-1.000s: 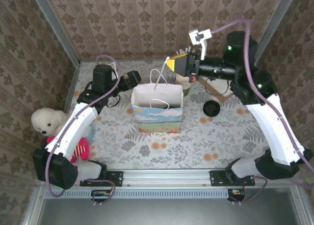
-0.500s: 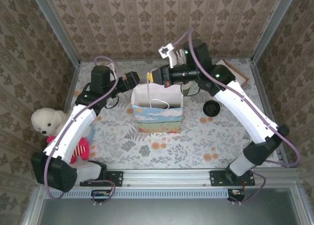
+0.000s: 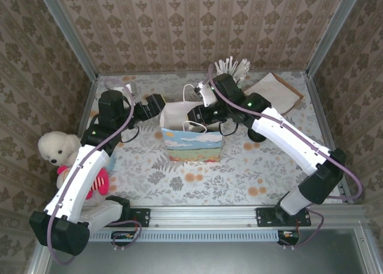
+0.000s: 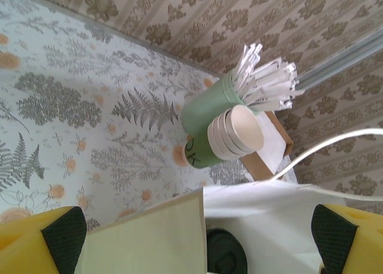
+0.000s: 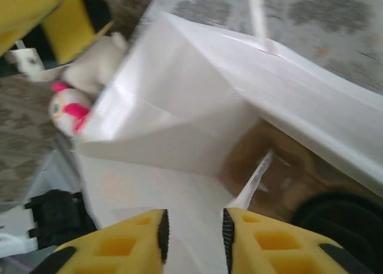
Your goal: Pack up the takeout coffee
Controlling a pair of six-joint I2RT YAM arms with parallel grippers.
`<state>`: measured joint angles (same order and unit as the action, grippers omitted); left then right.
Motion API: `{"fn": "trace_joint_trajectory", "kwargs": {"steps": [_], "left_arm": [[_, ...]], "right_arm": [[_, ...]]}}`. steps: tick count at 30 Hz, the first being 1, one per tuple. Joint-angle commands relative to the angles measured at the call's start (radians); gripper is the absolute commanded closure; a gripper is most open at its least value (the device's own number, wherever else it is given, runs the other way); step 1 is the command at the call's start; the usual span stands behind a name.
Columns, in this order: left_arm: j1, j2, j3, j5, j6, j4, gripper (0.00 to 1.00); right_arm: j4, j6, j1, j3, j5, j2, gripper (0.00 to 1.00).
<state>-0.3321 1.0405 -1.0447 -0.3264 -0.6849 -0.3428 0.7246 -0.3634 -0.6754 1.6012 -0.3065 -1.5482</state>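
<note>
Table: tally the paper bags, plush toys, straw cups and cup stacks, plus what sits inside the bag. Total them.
Paper bag: 1
Plush toys: 2, white bear and pink toy
Green cup of wrapped straws: 1
Stack of lidless green cups: 1
Black-lidded coffee inside the bag: 1
Total: 6

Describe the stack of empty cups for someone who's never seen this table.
Find the paper bag in the middle of the table; beyond it, toward the back wall, are two green things side by side. The stack of cups is the one showing nested cream rims, while its neighbour, a green holder, bristles with white sticks.
</note>
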Motion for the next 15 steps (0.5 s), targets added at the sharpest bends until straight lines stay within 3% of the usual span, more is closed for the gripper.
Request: {"fn": "trace_joint_trajectory", "kwargs": {"steps": [1, 7, 12, 15], "left_arm": [[0.005, -0.025, 0.004, -0.088, 0.059, -0.022, 0.0], [-0.002, -0.072, 0.009, -0.154, 0.092, -0.045, 0.0], [-0.006, -0.087, 0.026, -0.206, 0.122, -0.052, 0.0], [-0.01, -0.088, 0.023, -0.215, 0.146, -0.097, 0.0]], "right_arm": [[0.118, 0.09, 0.008, 0.008, 0.164, 0.084, 0.58], [0.174, 0.148, 0.055, -0.009, 0.234, 0.222, 0.19], [0.098, 0.065, 0.291, -0.174, 0.149, 0.36, 0.05], [0.054, 0.049, 0.429, -0.261, 0.169, 0.393, 0.0]]}}
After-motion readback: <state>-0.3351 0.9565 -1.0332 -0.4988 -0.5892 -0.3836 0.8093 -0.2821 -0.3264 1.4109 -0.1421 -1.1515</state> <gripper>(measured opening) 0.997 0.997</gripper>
